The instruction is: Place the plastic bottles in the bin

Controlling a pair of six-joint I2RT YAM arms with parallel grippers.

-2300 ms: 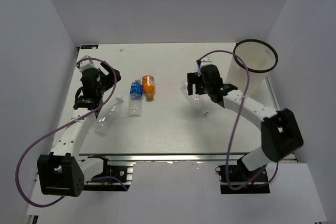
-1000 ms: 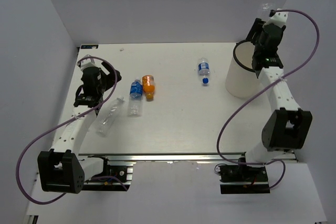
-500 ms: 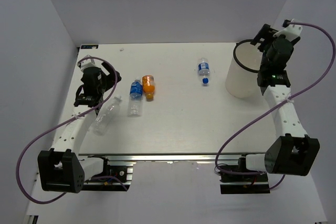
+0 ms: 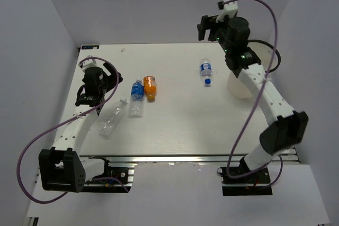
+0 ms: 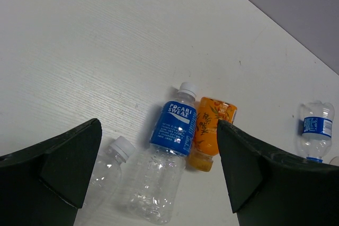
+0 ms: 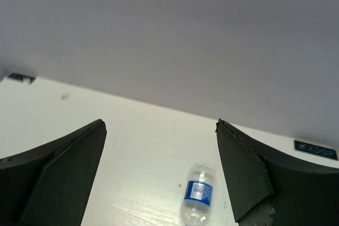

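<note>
Orange bottle (image 4: 150, 88) — orange label

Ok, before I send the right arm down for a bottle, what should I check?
1. Right gripper open and empty: ok.
2. Blue-labelled bottle near the bin lying free, nothing touching it: ok.
3. Bin upright, mouth unobstructed: cannot tell, the right arm covers it.
4. Left gripper open, far from that bottle: ok.
5. All bottles binned: not ok, four lie on the table.
</note>
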